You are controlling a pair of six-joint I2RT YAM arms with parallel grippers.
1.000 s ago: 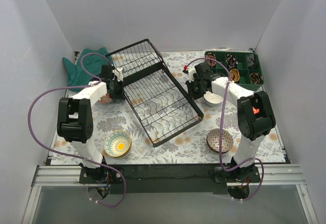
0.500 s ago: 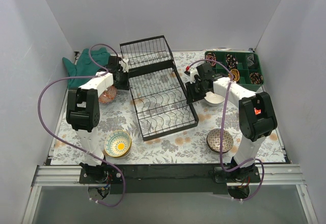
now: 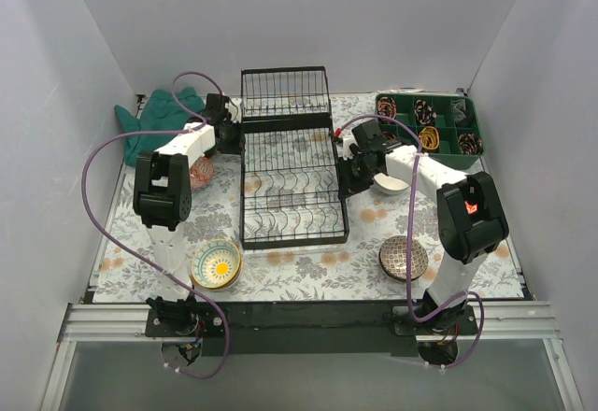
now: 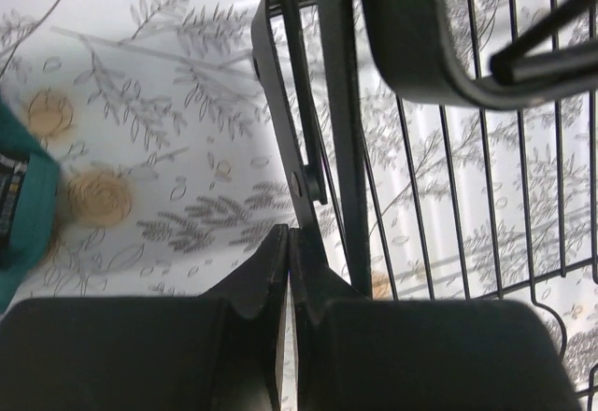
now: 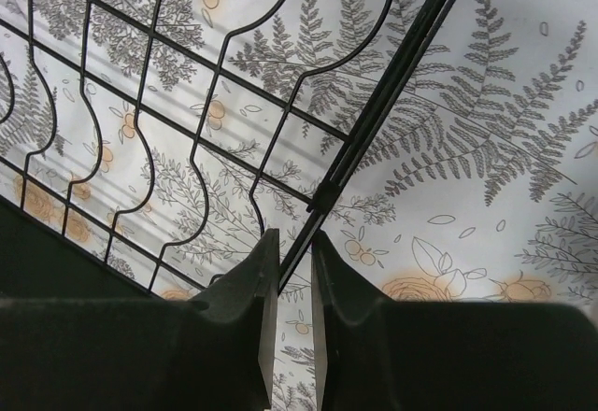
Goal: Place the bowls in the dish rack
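Note:
The black wire dish rack (image 3: 291,177) lies square in the middle of the table, its hinged panel (image 3: 284,91) standing up at the far end. My left gripper (image 3: 227,131) is shut at the rack's far left corner, the thin frame strip (image 4: 297,140) held between its tips. My right gripper (image 3: 344,176) is at the rack's right edge, jaws (image 5: 290,238) slightly apart with the edge bar (image 5: 374,103) running into the gap. Bowls on the table: white (image 3: 392,184), dark patterned (image 3: 404,258), yellow-flowered (image 3: 217,264), reddish (image 3: 199,174). No bowl is in the rack.
A green compartment tray (image 3: 432,123) sits at the far right. A teal cloth (image 3: 154,117) lies at the far left, also showing at the left wrist view's edge (image 4: 23,215). Grey walls close in three sides.
The rack has swung from a diagonal to lie straight. My left gripper moved away and rightward with its far left corner. My right gripper's jaws have parted around the edge bar.

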